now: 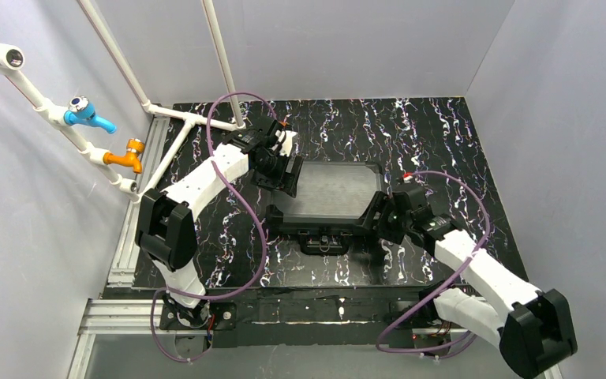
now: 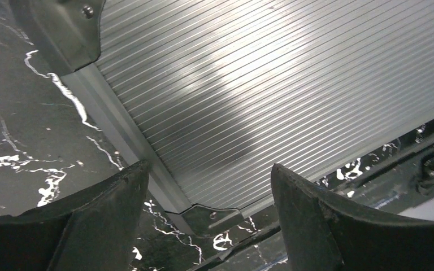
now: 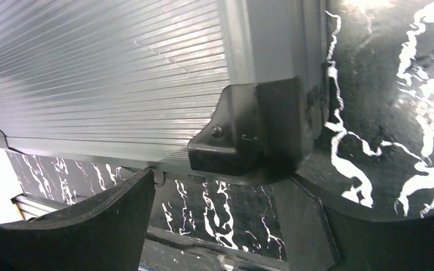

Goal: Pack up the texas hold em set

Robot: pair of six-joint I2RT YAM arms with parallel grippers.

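Left pincer (image 1: 282,172) spread, right pincer (image 1: 382,215) spread, black case (image 1: 335,189) between

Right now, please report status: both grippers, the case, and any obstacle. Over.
Left gripper open at case far-left corner. Right gripper open around near-right corner. Case closed. No obstacle seen.

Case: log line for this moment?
case: shut, on table | left gripper: open, at left edge | right gripper: open, at near-right corner
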